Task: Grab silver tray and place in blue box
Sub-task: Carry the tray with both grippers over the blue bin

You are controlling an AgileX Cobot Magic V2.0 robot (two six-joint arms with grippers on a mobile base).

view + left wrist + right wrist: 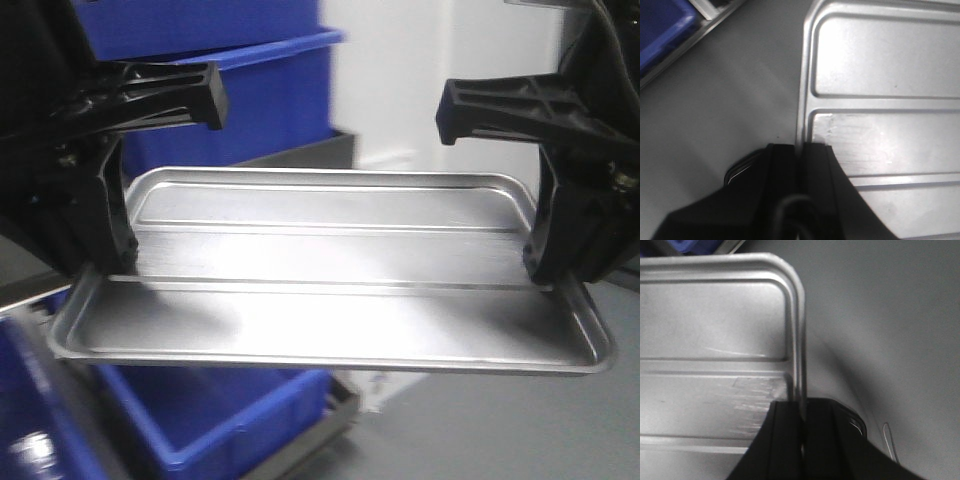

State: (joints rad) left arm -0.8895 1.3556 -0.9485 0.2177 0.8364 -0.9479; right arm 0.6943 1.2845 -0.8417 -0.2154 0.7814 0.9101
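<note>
Left fingers (pixel 782 162) and right fingers (pixel 787 425) pinch the silver tray (pixel 330 290), apparently aloft.

Surface (pixel 715 100): plain matte grey, smooth, soft shadows across it.
Left wrist view: surface fills left half; blue box (pixel 660 30) at 10 o'clock, edged by pale metal rail (pixel 707 22).
Right wrist view: bare surface from 12 to 5 o'clock, curved shadow band.
Front view: surface at 4 o'clock; blue box (pixel 220 420) at 7 o'clock. Unclear whether box rests on surface.
</note>
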